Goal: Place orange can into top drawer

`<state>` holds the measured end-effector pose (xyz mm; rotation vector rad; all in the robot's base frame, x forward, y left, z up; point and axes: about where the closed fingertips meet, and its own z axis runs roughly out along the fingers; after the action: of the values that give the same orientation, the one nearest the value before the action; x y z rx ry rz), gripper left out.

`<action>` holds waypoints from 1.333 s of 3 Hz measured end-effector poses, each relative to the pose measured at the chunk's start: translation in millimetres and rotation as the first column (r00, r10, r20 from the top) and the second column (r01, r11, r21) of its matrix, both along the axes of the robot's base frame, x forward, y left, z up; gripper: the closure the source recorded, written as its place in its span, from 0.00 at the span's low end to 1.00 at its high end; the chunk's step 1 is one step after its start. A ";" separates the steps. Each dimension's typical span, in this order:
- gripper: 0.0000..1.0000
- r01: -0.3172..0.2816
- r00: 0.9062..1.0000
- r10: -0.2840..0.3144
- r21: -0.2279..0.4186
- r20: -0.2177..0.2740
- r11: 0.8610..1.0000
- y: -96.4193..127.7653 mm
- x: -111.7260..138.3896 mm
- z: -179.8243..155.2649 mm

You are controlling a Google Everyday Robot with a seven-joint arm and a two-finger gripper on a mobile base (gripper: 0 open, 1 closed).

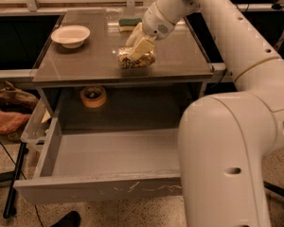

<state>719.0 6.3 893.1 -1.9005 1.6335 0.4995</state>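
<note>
The orange can [135,59], dented, gold and silver, is held on its side above the brown table top [85,65], near the middle front. My gripper [138,42] is down on the can from behind and above, touching it and covering its upper part. The top drawer [109,188] is pulled wide open below the table, grey, with white scratches on its front panel; a tan tape roll shows inside it.
A white bowl [71,35] stands at the table's back left. A green and yellow sponge [129,23] lies at the back. A tan tape roll [93,96] sits in the back left of the open drawer. A clear plastic bin [35,124] hangs left of the drawer. My arm's bulk fills the right foreground.
</note>
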 end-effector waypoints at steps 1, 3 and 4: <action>1.00 0.063 0.997 -0.065 0.064 0.036 0.996 -17.4 -33.3 40.8; 1.00 0.095 0.990 -0.115 0.216 0.080 0.972 -25.6 -105.1 44.9; 1.00 0.063 0.997 -0.056 0.166 -0.047 0.984 -11.1 -139.3 -31.3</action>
<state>579.6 -4.8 861.8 -1.7240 1.6168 0.6353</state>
